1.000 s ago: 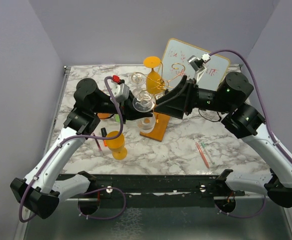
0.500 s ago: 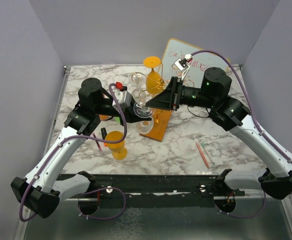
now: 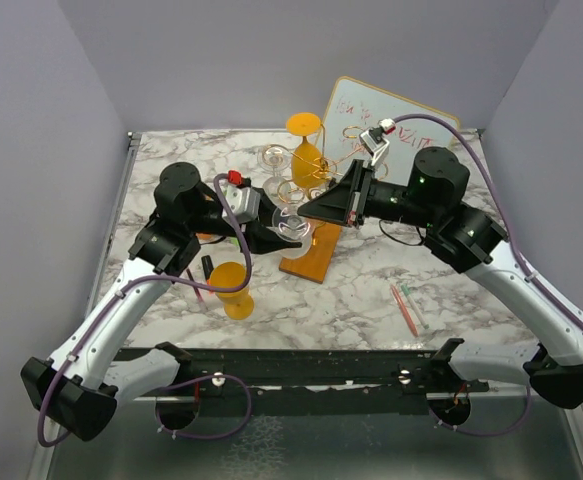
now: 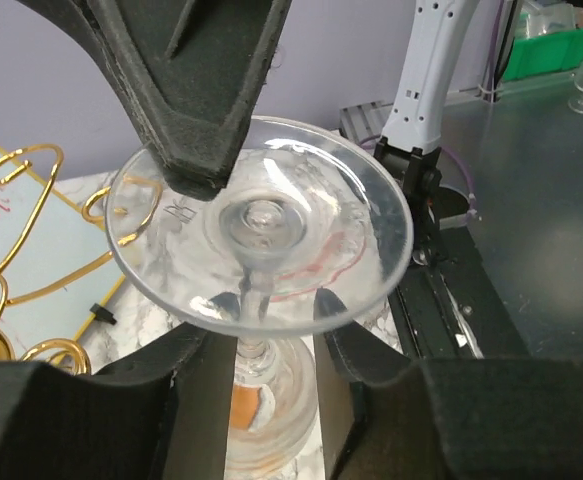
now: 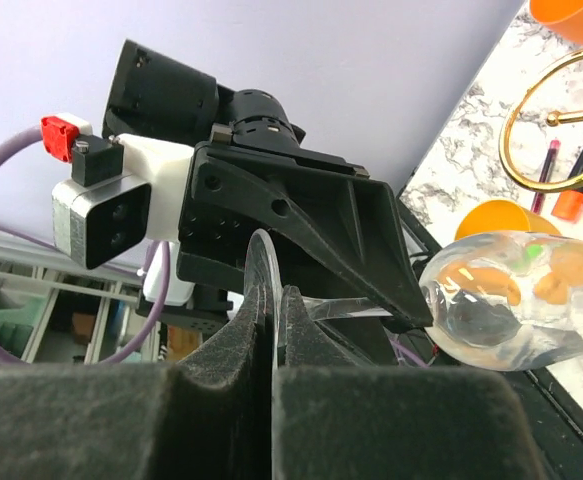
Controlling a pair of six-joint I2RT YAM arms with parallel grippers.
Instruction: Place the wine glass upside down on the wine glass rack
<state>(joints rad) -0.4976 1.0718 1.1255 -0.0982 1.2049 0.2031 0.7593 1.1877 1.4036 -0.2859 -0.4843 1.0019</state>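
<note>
The clear wine glass [image 3: 292,224] hangs foot-up over the near end of the wine glass rack's orange-brown base [image 3: 311,258]. My right gripper [image 3: 307,212] is shut on the rim of the glass's round foot [image 5: 263,262], and the bowl [image 5: 501,300] shows to the right. My left gripper [image 4: 266,335] is open, its fingers [image 4: 196,400] standing either side of the stem [image 4: 253,300] with a gap on the right. The rack's gold wire scrolls [image 3: 323,160] rise just behind; curls also show in the left wrist view [image 4: 16,165] and the right wrist view [image 5: 556,95].
An orange glass [image 3: 305,135] and clear glasses [image 3: 274,157] are at the rack's far side. Another orange glass [image 3: 233,286] stands near the left arm. A whiteboard [image 3: 396,120] leans at the back right. Markers [image 3: 406,306] lie front right.
The right gripper has closed on the glass's foot. The left gripper has opened off the stem. The glass sits slightly lower, nearer the base.
</note>
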